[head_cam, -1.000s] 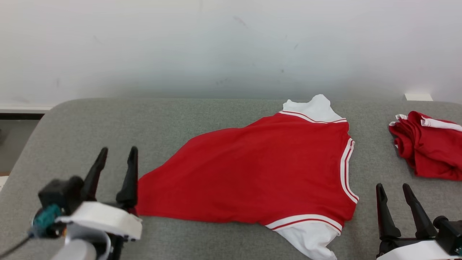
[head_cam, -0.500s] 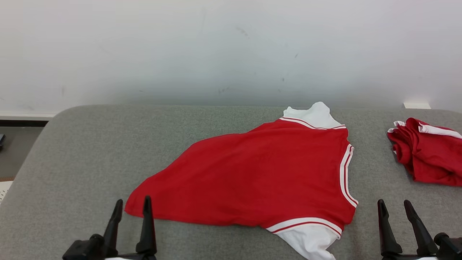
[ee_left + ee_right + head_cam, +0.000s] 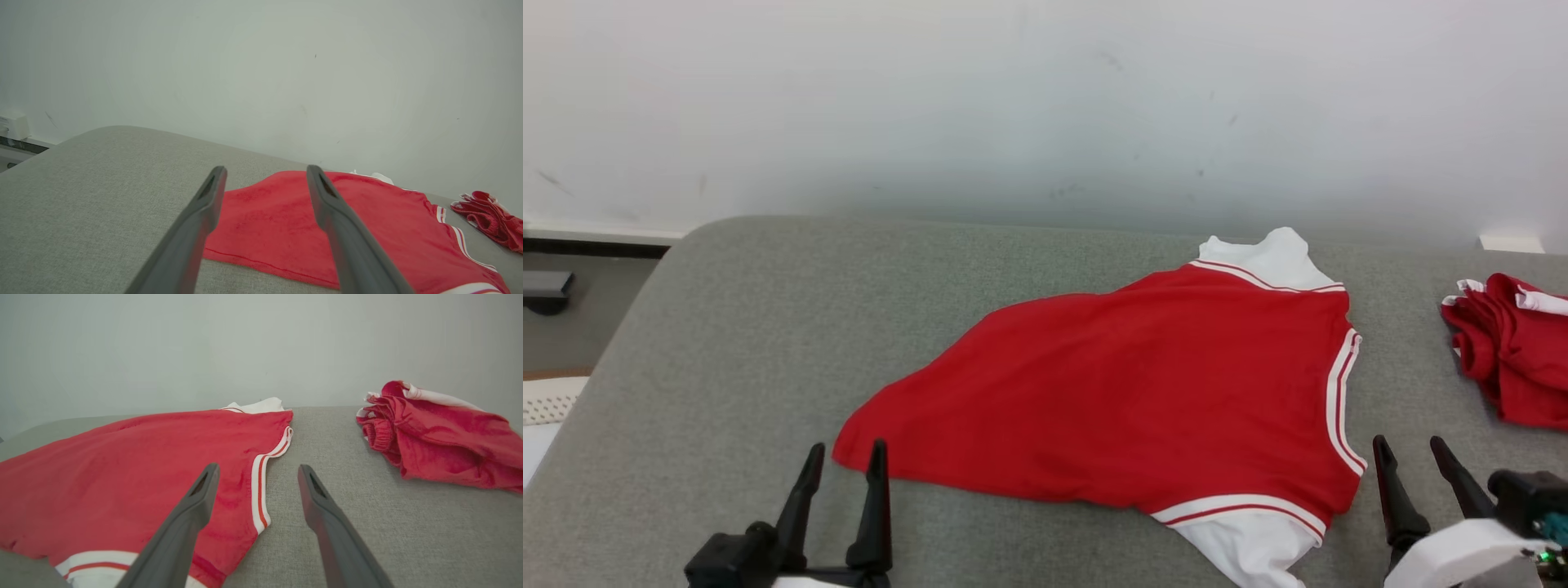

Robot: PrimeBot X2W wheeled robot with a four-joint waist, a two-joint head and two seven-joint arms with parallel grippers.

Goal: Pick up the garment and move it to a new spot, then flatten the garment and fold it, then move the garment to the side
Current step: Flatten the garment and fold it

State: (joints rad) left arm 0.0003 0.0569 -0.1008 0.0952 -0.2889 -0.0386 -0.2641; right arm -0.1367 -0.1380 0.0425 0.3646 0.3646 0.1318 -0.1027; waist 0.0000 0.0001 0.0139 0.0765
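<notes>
Head view: red-and-white striped-trim fabric garment point(image 3: 1127, 392) spread flat mid grey padded surface point(image 3: 727, 327); left gripper point(image 3: 848, 449) by its left corner, right gripper point(image 3: 1407, 445) beside striped edge.
Left wrist view: fingers wide, empty, garment corner between them.
Right wrist view: fingers wide, empty; crumpled red cloth heap point(image 3: 441, 449) well apart.

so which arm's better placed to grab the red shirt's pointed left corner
Left, probably: the left gripper stands open right beside that corner of the red shirt; the right gripper sits by the striped edge.

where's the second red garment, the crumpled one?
Head view, far right: the crumpled garment lies on the grey surface, apart from the spread red shirt, beyond the right gripper.
</notes>
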